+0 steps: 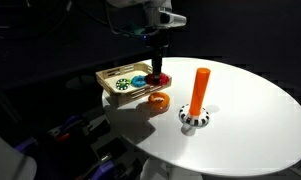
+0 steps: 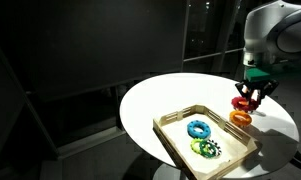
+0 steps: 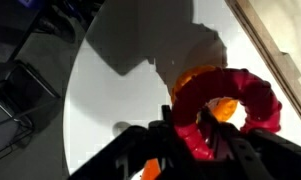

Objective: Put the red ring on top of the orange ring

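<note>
My gripper (image 1: 160,72) is shut on the red ring (image 1: 161,77) and holds it in the air beside the tray. The red ring also shows in an exterior view (image 2: 241,103) and fills the wrist view (image 3: 230,108), with one finger through its hole. The orange ring (image 1: 158,100) lies flat on the white table just below and in front of the red ring. It sits under the gripper in an exterior view (image 2: 240,118) and shows through the red ring's hole in the wrist view (image 3: 218,108).
A wooden tray (image 1: 114,88) holds a teal ring (image 2: 198,128) and a green ring (image 2: 206,148). A tall orange peg (image 1: 198,92) on a black-and-white base (image 1: 195,120) stands on the round white table (image 1: 250,110). The table edge is near.
</note>
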Available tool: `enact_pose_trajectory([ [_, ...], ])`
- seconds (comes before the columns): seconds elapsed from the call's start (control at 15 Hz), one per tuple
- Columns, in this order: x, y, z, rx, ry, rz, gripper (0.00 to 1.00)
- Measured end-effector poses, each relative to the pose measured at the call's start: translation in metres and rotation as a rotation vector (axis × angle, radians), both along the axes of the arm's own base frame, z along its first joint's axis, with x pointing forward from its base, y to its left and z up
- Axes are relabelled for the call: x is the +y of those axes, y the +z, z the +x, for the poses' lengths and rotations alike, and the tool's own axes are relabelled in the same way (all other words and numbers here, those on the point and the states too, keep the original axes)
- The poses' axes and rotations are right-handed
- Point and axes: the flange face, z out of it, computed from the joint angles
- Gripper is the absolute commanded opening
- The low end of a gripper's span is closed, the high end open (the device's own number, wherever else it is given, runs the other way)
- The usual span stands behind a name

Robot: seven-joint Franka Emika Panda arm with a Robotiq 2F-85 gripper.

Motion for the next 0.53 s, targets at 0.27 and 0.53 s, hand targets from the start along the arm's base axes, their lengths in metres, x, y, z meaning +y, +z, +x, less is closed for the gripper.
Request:
enact_pose_trajectory([
  [0.27, -0.011, -0.019, -0.010, 0.009, -0.030, -0.013, 0.10],
  [0.53, -0.024, -0.031, -0.017, -0.005, -0.057, -0.034, 0.10],
])
